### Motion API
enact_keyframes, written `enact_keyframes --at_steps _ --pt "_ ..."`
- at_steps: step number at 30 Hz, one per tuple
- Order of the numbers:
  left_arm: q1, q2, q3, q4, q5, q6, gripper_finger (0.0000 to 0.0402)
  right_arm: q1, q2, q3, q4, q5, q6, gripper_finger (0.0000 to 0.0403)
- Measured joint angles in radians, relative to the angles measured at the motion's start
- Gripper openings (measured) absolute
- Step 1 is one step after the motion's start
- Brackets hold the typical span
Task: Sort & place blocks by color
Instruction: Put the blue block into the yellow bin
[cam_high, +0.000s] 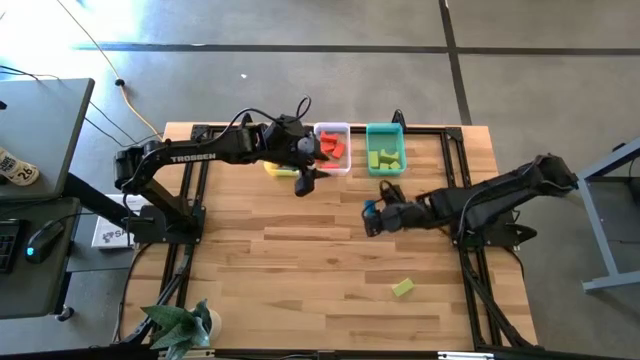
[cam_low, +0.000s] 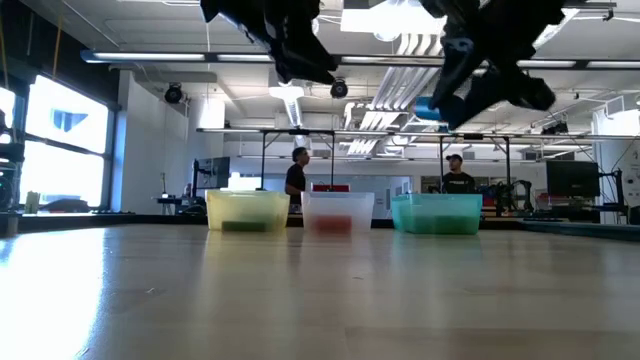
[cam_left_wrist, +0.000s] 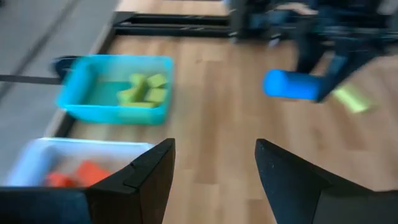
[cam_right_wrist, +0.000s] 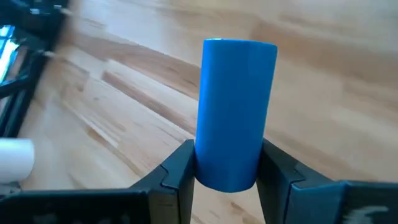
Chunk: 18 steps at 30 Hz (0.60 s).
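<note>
My right gripper is shut on a blue cylinder and hangs above the middle of the table, right of centre; in the low view the blue cylinder shows high above the board. My left gripper is open and empty, above the table just in front of the yellow tray and the clear tray that holds red-orange blocks. The teal tray holds yellow-green blocks. One yellow-green block lies flat on the table near the near edge. My right gripper pinches the blue cylinder between its two fingers at one end. The fingers lie along the cylinder, and the rest of it juts out past their tips. They point toward the table's left, slanting down. The cylinder is lifted clear of the table.
The three trays stand in a row at the far edge, yellow left, clear middle, teal right. A potted plant sits at the near left corner. Bare wood spreads across the table's middle and near side. Two people stand in the room behind the table.
</note>
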Motion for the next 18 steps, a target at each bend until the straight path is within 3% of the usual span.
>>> enact_keyframes --at_steps 5,12,18 --pt "0.000 0.000 0.000 0.019 0.140 -0.092 0.0209 -0.070 -0.015 0.076 0.006 -0.050 -0.230 0.0105" --pt "-0.004 0.000 0.000 0.057 0.244 -0.253 0.0209 -0.140 -0.014 0.187 0.048 -0.104 -0.556 0.0105" --pt "-0.004 0.000 0.000 0.130 0.346 -0.354 0.0209 -0.180 -0.014 0.251 0.049 -0.129 -0.730 0.0105"
